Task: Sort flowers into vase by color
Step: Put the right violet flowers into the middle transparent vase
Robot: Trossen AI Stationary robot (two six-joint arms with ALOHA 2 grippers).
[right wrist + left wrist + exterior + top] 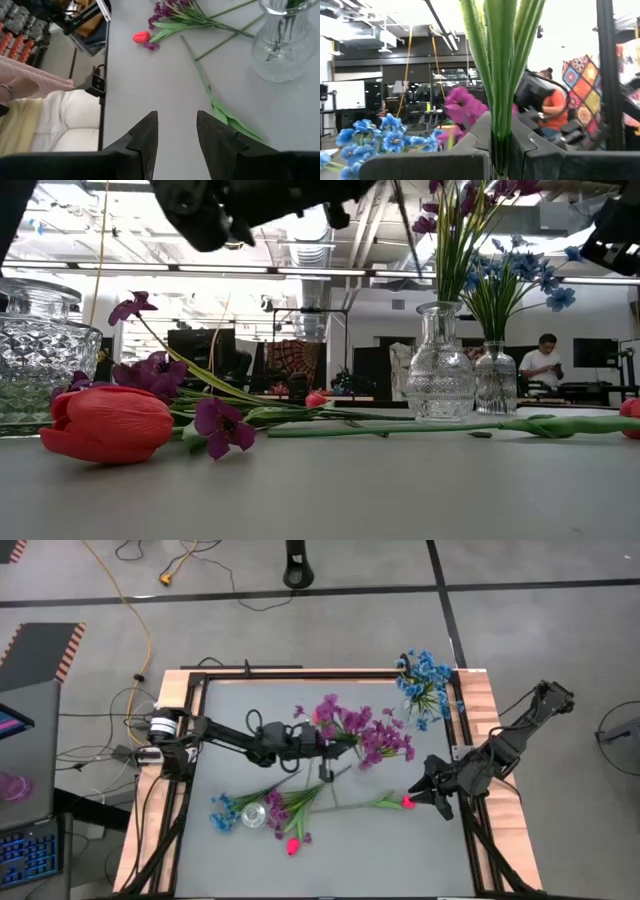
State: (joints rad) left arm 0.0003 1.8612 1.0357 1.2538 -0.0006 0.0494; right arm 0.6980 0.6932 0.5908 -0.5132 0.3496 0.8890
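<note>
Our left gripper (335,743) is clamped on the green stems of a purple bunch (375,735), held over the middle vase (441,365). We should keep the stems upright and lower them straight into the neck before letting go. Our right gripper (420,792) waits open by a pink tulip (407,803).

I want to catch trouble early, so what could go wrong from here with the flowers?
The left gripper is shut on a purple flower bunch above the clear glass vase; lowering off-centre could tip it. The open right gripper hovers by a pink-red tulip bud and might push it toward the table edge.
</note>
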